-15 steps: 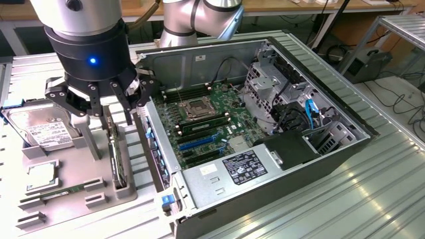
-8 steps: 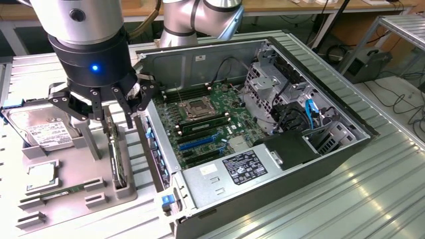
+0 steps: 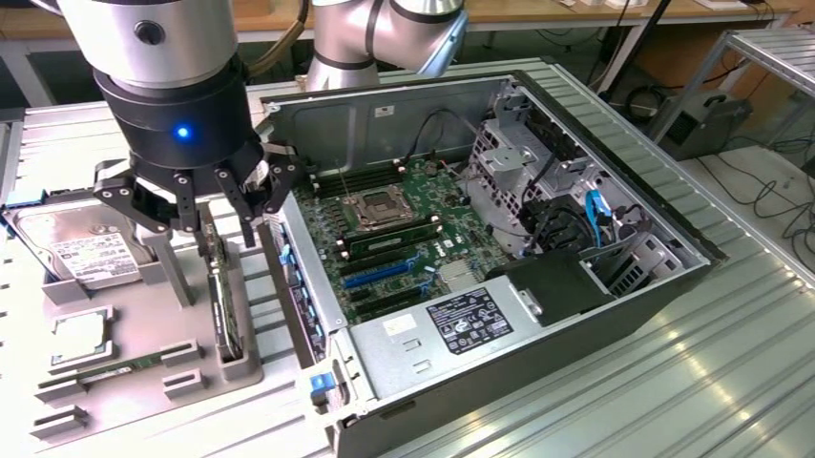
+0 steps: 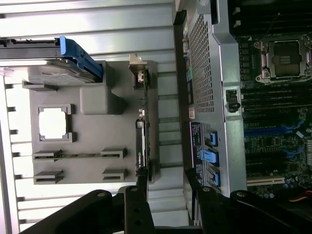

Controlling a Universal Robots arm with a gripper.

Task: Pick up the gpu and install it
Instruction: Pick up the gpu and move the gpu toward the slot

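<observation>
My hand is open over the gpu and holds nothing.

My gripper [image 3: 208,218] hangs with its fingers [image 4: 140,192] spread apart and nothing between them, above the grey holder tray [image 3: 151,329]. The gpu [image 3: 225,303] stands on edge in a slot of that tray, just beneath my hand. From my wrist it lines up with one finger, not with the gap between the two. The hard drive [image 3: 71,250] sits to one side of my hand and the open computer case [image 3: 369,114] to the other.
</observation>
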